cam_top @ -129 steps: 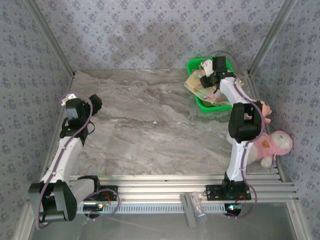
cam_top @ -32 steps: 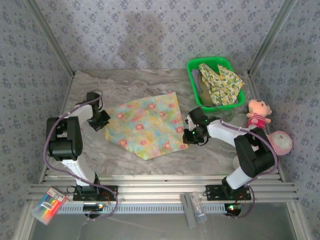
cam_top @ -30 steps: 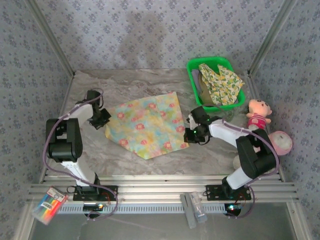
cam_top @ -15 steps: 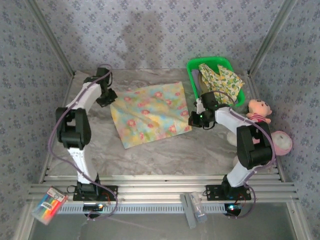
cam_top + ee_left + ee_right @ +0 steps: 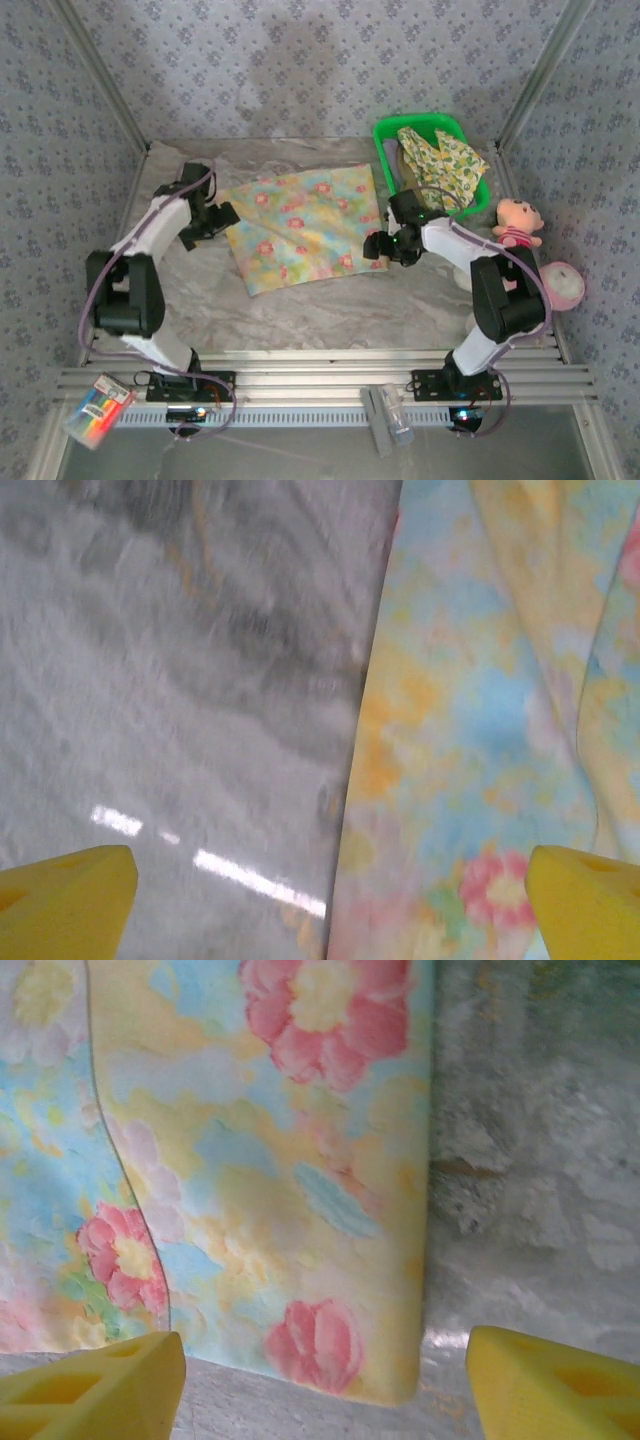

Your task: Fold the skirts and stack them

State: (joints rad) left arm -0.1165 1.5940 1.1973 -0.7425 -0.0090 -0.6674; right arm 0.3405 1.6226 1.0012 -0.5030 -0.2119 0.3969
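Note:
The pastel floral skirt (image 5: 300, 225) lies spread flat on the marble table. My left gripper (image 5: 228, 214) is at its left edge, open. In the left wrist view the left gripper (image 5: 325, 910) straddles the skirt's (image 5: 480, 730) edge with nothing gripped. At the right corner of the skirt, my right gripper (image 5: 372, 247) is open. The right wrist view shows the right gripper (image 5: 325, 1385) over the skirt's (image 5: 270, 1160) corner, its yellow fingertips (image 5: 90, 1385) apart from the cloth. A yellow-green fruit-print skirt (image 5: 440, 160) is heaped in the green basket (image 5: 415, 120).
Two pink plush toys (image 5: 515, 222) (image 5: 555, 285) sit by the right edge beside the right arm. A pack of coloured markers (image 5: 95, 408) lies past the near rail at the left. Bare table (image 5: 330, 310) stretches in front of the skirt.
Both arms carried the floral skirt toward the back of the table and turned it. Both grippers then opened and let go of its edges. The left gripper drew back a little toward me.

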